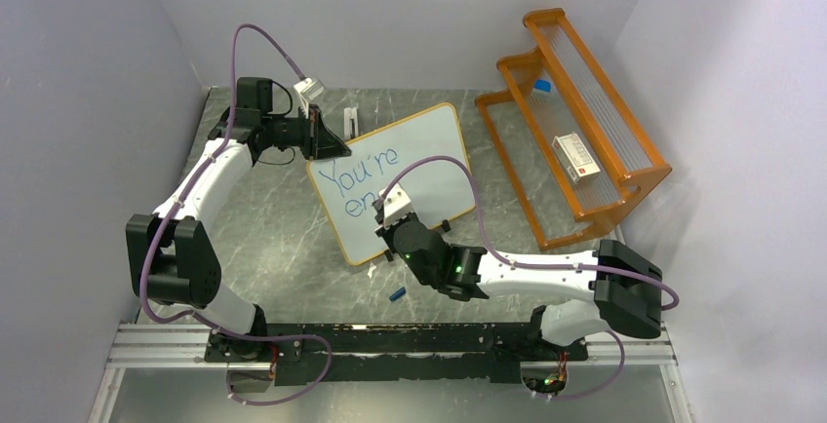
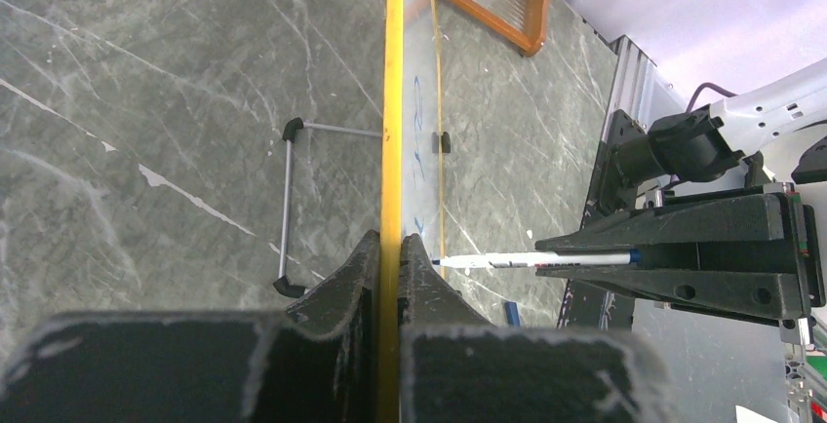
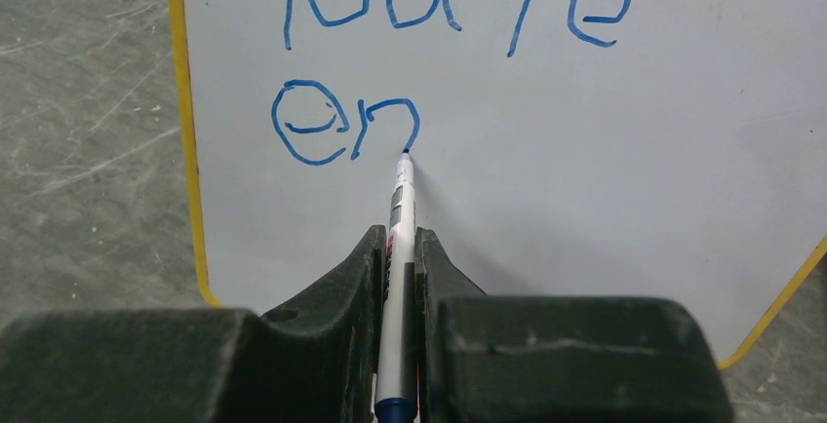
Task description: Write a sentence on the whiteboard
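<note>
Right wrist: sentence stopped mid-word

Right wrist view shows the board (image 3: pixel 605 199) with blue writing: "You're" on the top line and "en" beneath it. The pen (image 3: pixel 401 209) has its tip at the foot of the "n". I judge the sentence to be mid-word, with the rest of the second line left to write and much of the board bare.

The right claw (image 3: pixel 400 240) is closed tight on the pen's barrel. The left claw (image 2: pixel 390 248) is clamped on the board's yellow edge, steadying it on its wire stand mid-table (image 1: pixel 273 238), between the arms.

A blue cap (image 1: pixel 396 294) lies near the right arm. The rack (image 1: pixel 585 121) beyond holds a small box with a red label too small to read. The pen's print is unreadable too.
</note>
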